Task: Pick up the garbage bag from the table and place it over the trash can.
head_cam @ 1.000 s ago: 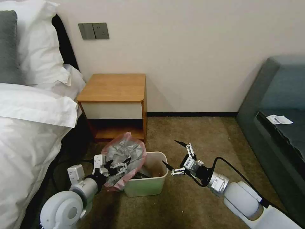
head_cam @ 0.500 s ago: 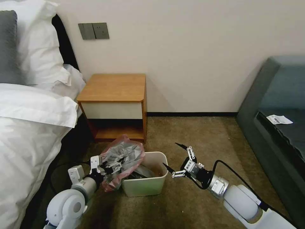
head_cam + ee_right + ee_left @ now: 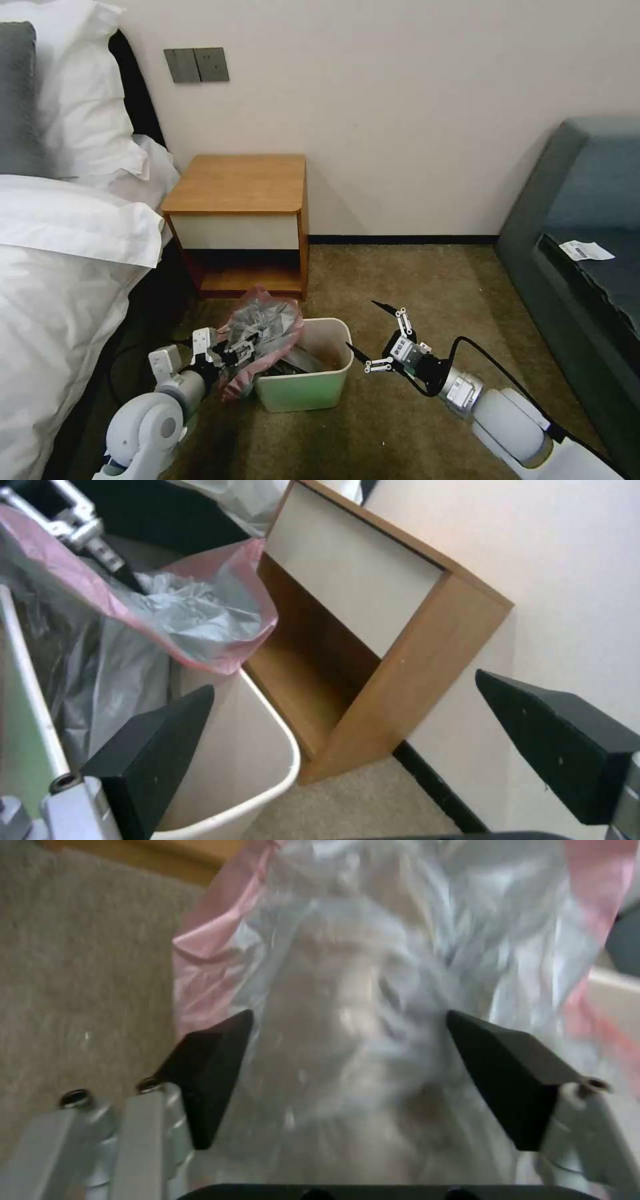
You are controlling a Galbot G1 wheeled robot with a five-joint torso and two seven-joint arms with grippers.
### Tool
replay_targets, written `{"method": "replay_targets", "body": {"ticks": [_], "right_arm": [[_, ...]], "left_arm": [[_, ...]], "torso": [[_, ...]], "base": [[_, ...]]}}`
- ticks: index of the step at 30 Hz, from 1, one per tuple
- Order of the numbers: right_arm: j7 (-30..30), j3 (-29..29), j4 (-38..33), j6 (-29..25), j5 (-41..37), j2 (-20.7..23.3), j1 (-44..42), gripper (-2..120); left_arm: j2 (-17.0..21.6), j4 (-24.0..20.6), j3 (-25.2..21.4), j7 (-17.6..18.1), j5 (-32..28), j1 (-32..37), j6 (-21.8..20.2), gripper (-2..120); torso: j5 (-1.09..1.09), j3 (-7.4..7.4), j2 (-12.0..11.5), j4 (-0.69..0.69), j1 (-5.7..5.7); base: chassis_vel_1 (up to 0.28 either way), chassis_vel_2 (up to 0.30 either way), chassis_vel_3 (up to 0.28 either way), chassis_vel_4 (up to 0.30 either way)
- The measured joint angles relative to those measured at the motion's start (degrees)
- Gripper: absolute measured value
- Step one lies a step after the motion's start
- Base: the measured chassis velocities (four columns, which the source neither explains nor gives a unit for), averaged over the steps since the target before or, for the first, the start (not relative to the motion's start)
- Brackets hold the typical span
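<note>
The garbage bag (image 3: pixel 267 320), crinkly grey with a pink band, bulges over the left end of the cream trash can (image 3: pixel 303 393), and part of it hangs down inside. My left gripper (image 3: pixel 235 348) is pushed into the bag from the left. In the left wrist view the bag (image 3: pixel 360 990) fills the wide gap of the open left gripper (image 3: pixel 350 1075). My right gripper (image 3: pixel 360 325) hovers open just right of the can's rim, holding nothing. In the right wrist view it (image 3: pixel 347 685) faces the can (image 3: pixel 267 760), the bag (image 3: pixel 193 615) and the table (image 3: pixel 427 645). The table (image 3: pixel 237 183) stands behind the can.
A bed with white linen (image 3: pixel 60 267) runs along the left, close to my left arm. A dark sofa (image 3: pixel 587 220) stands at the right. Brown carpet (image 3: pixel 413 280) lies open between the can and the sofa. A black cable (image 3: pixel 493 363) loops from my right wrist.
My left arm has moved down and the bag's top has sunk slightly over the can. My right gripper has eased down and to the right, still open.
</note>
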State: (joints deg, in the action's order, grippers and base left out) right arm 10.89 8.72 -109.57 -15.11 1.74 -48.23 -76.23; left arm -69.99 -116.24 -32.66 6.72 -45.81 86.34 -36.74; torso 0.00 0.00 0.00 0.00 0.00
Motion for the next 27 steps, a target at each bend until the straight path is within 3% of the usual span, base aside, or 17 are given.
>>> {"method": "replay_targets", "body": {"ticks": [4, 7, 19, 27], "right_arm": [[0.0, 0.2, 0.0, -0.3, 0.0, -0.2, -0.1, 100], [0.0, 0.3, 0.0, -0.6, 0.0, -0.5, -0.4, 100], [-0.1, 1.5, -0.8, -0.9, 0.2, -0.6, -1.6, 100], [-0.1, 1.8, -1.2, -1.1, 0.8, -1.2, -2.2, 100]], "left_arm": [[0.5, 0.1, 0.2, -0.9, 1.5, 0.9, -0.5, 72], [0.6, 0.4, 0.3, -1.0, 2.3, 0.9, -0.6, 64], [0.0, 0.3, 0.4, -0.8, 3.8, 0.9, -0.4, 17], [-0.3, -0.9, -0.2, -0.6, 4.7, 1.6, 0.2, 11]], "torso": [[0.00, 0.00, 0.0, 0.01, 0.00], [0.00, 0.00, 0.0, 0.00, 0.00], [0.00, 0.00, 0.0, 0.00, 0.00], [0.00, 0.00, 0.0, 0.00, 0.00]], "base": [[0.000, 0.000, 0.000, 0.000], [0.000, 0.000, 0.000, 0.000], [0.000, 0.000, 0.000, 0.000], [0.000, 0.000, 0.000, 0.000]]}}
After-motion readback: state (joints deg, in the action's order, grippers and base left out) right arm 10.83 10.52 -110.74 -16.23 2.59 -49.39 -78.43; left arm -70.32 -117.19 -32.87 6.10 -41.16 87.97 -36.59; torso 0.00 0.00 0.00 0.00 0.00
